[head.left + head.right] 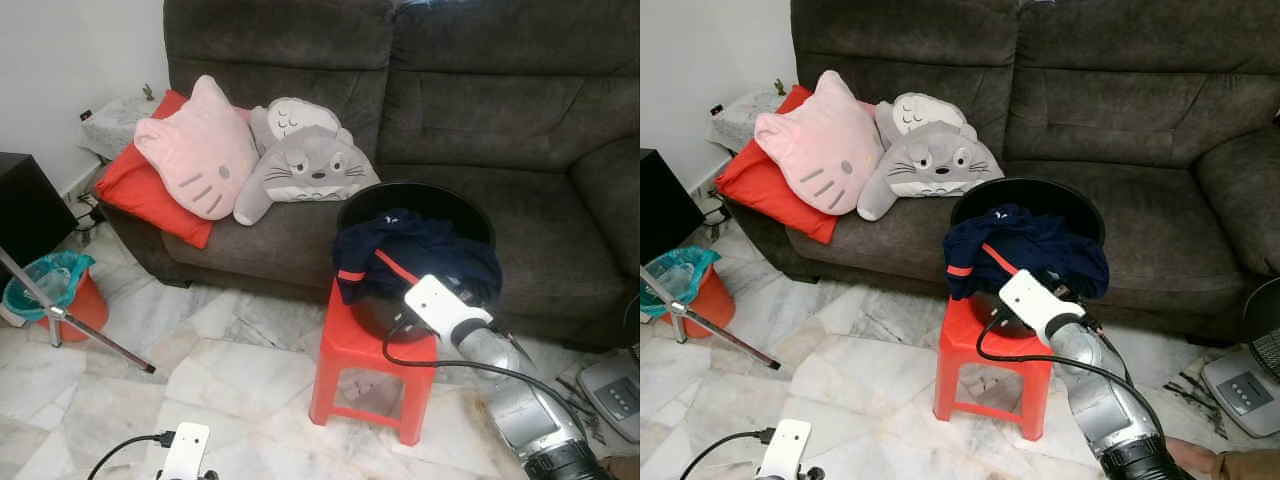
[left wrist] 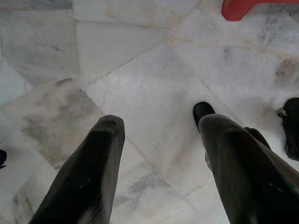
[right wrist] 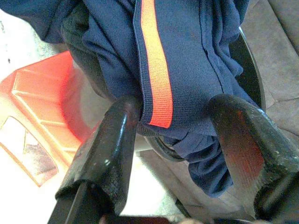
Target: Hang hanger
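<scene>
A navy garment [image 1: 415, 255] with an orange stripe [image 3: 156, 70] lies heaped in a black basin [image 1: 420, 195] on a red plastic stool [image 1: 365, 350] in front of the sofa. My right arm [image 1: 520, 400] reaches up to the basin's front. In the right wrist view my right gripper [image 3: 177, 107] is open, with the garment's striped hem hanging between its fingers [image 3: 110, 149]. My left gripper [image 2: 156, 119] hangs open over the marble floor [image 2: 154, 74], holding nothing. A corner of the red stool [image 2: 252, 7] lies beyond it.
A dark grey sofa [image 1: 480, 110] holds a pink cat cushion [image 1: 200, 150], grey character cushions [image 1: 305, 165] and a red cushion [image 1: 145, 195]. An orange bin [image 1: 60, 290] and a metal stand leg [image 1: 85, 330] are at left. A fan base [image 1: 1240, 385] and a person's hand [image 1: 1195, 455] are at right.
</scene>
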Controlling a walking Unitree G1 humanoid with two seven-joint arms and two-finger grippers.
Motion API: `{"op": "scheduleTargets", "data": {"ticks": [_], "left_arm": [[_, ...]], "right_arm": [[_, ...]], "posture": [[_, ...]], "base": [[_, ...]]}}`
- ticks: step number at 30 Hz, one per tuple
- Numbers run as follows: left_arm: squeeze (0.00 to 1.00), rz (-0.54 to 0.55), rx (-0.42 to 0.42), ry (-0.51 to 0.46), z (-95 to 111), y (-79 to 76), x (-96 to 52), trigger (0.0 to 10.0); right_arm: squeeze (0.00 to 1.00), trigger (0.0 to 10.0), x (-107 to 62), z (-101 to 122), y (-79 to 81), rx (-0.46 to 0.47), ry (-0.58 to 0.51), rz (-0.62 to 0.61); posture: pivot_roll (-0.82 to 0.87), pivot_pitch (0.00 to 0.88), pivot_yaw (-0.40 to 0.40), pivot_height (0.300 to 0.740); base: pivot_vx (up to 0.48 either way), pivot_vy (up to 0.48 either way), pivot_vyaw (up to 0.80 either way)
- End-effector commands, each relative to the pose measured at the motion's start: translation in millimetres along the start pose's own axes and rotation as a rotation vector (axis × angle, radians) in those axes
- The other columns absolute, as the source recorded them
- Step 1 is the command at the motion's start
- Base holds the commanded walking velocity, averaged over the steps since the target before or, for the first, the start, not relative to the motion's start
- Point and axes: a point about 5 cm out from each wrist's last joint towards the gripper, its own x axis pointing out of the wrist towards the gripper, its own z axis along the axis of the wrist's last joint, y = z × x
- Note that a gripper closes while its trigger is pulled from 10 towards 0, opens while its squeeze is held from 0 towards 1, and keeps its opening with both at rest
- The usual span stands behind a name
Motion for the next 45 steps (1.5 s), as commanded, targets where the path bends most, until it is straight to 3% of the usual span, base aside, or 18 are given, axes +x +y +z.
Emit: {"op": "scheduleTargets", "data": {"ticks": [1,22,34,45], "left_arm": [[0.0,0.001,0.008,0.016,-2.4,0.8,-0.2,10.0],[0.0,-0.001,0.005,0.016,-3.0,0.3,-0.3,10.0],[0.0,0.001,0.009,0.014,-2.7,0.7,-0.3,10.0],[0.0,0.003,0.011,0.012,-2.6,1.3,-0.4,10.0]], "right_arm": [[0.0,10.0,1.6,1.6,-2.5,0.013,0.001,-0.007],[0.0,10.0,7.4,8.1,-7.5,0.008,-0.038,-0.038],[0.0,10.0,2.5,3.5,-25.6,-0.047,-0.025,-0.176],[0.0,10.0,1.8,3.2,-27.7,-0.066,-0.028,-0.225]], "posture": [[-0.22,0.0,0.06,0.74],[-0.22,0.0,0.058,0.74],[-0.22,0.0,0.06,0.74],[-0.22,0.0,0.063,0.74]], "base": [[0.0,0.0,0.0],[0.0,0.0,0.0],[0.0,0.0,0.0],[0.0,0.0,0.0]]}}
